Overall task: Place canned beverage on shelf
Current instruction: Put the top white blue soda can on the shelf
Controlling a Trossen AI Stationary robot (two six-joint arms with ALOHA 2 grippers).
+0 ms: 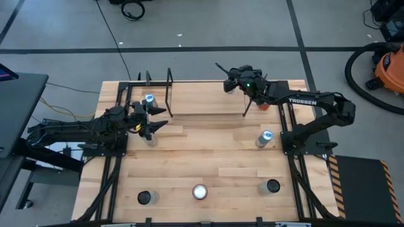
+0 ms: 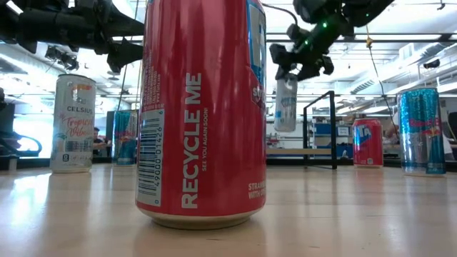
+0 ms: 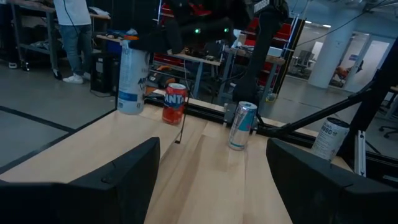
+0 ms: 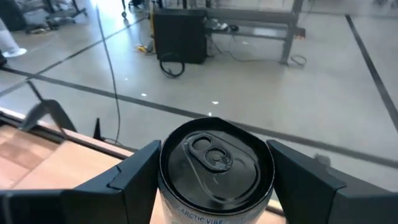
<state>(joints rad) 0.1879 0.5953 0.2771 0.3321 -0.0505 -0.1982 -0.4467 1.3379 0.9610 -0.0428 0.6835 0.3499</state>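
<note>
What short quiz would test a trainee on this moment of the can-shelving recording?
1. True or false: the right hand is closed on a can.
2. Pick one. That can is: A) lying on its side; B) upright in the air above the table; C) standing among the other cans.
3. Fill in: between its fingers, the left hand holds ____.

Key: 1 true; 2 B; 3 nothing.
</note>
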